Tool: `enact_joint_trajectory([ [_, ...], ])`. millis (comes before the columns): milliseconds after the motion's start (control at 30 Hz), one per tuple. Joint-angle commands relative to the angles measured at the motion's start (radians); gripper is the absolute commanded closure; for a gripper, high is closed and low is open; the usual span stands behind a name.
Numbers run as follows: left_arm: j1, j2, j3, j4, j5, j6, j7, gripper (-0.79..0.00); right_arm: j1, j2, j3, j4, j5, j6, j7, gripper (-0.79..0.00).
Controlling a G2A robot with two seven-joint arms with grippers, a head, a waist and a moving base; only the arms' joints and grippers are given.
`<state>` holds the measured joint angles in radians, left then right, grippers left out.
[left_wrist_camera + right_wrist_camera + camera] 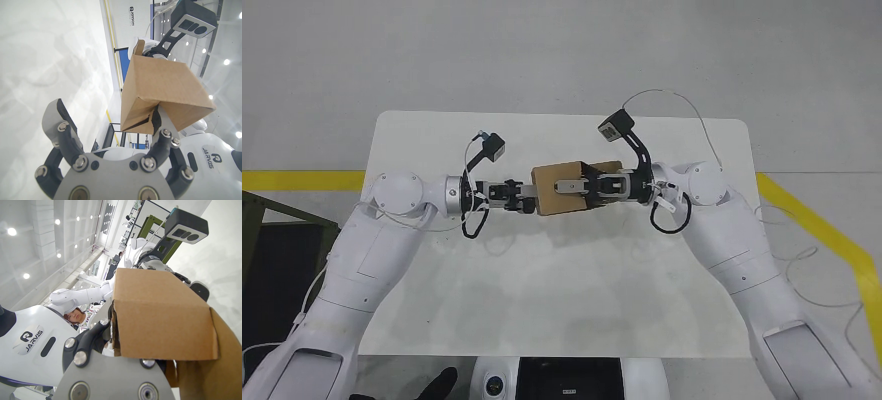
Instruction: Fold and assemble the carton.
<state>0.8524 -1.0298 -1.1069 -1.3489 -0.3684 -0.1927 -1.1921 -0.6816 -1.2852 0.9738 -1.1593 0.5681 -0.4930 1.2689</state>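
We see the carton [547,197] held above the table [572,300] | right gripper [572,187] clamped on one end | left gripper [108,111] apart, one finger tucked under the end flaps | risk, we think: pushing harder there crushes flaps or twists the carton loose.

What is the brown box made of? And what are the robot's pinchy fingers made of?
The carton looks like matte brown corrugated cardboard: its cut edges look thick and layered. On the left gripper, the fingers look like smooth grey metal with shiny screws; their black ribbed pads seem rubbery, but that is a guess.
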Motion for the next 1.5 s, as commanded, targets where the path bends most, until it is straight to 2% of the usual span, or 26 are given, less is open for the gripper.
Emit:
enact_joint_trajectory([
  [0, 0.008, 0.004, -0.011, 0.002, 0.004, -0.001, -0.004, -0.785, 0.0, 0.002, 0.004, 0.011, -0.013, 0.011, -0.004, 0.0],
  [300, 0.039, 0.02, -0.062, -0.017, 0.031, -0.009, -0.007, -0.785, -0.017, 0.014, 0.009, 0.068, -0.1, 0.113, -0.031, 0.0],
  [600, 0.077, 0.04, -0.136, -0.058, 0.146, -0.197, 0.061, -0.785, -0.049, 0.003, -0.043, 0.122, -0.154, 0.163, -0.086, 0.0],
  [767, 0.095, 0.048, -0.152, -0.074, 0.272, -0.34, 0.106, -0.785, -0.054, -0.001, -0.059, 0.156, -0.185, 0.176, -0.118, 0.0],
  [800, 0.098, 0.049, -0.151, -0.076, 0.302, -0.372, 0.115, -0.785, -0.054, -0.002, -0.06, 0.161, -0.184, 0.176, -0.121, -0.058],
  [833, 0.102, 0.049, -0.149, -0.076, 0.323, -0.403, 0.125, -0.785, -0.056, -0.003, -0.061, 0.164, -0.177, 0.174, -0.123, -0.234],
  [867, 0.102, 0.05, -0.148, -0.078, 0.354, -0.438, 0.134, -0.785, -0.055, -0.004, -0.063, 0.169, -0.179, 0.172, -0.124, -0.274],
  [933, 0.102, 0.051, -0.145, -0.078, 0.424, -0.512, 0.162, -0.785, -0.055, -0.007, -0.068, 0.178, -0.178, 0.172, -0.127, -0.277],
  [1000, 0.1, 0.051, -0.144, -0.078, 0.488, -0.582, 0.201, -0.785, -0.053, -0.009, -0.072, 0.191, -0.186, 0.174, -0.133, -0.342],
  [1033, 0.098, 0.051, -0.143, -0.081, 0.522, -0.621, 0.224, -0.785, -0.053, -0.01, -0.073, 0.196, -0.184, 0.173, -0.134, -0.416],
  [1133, 0.094, 0.049, -0.136, -0.083, 0.649, -0.736, 0.301, -0.785, -0.05, -0.011, -0.074, 0.203, -0.184, 0.169, -0.121, -0.782],
  [1233, 0.09, 0.047, -0.121, -0.103, 0.782, -0.82, 0.405, -0.785, -0.048, -0.008, -0.063, 0.197, -0.183, 0.163, -0.107, -0.785],
  [1467, 0.099, 0.056, -0.074, -0.201, 1.11, -0.82, 0.655, -0.785, -0.081, 0.013, -0.011, 0.136, -0.166, 0.17, -0.075, -0.785],
])
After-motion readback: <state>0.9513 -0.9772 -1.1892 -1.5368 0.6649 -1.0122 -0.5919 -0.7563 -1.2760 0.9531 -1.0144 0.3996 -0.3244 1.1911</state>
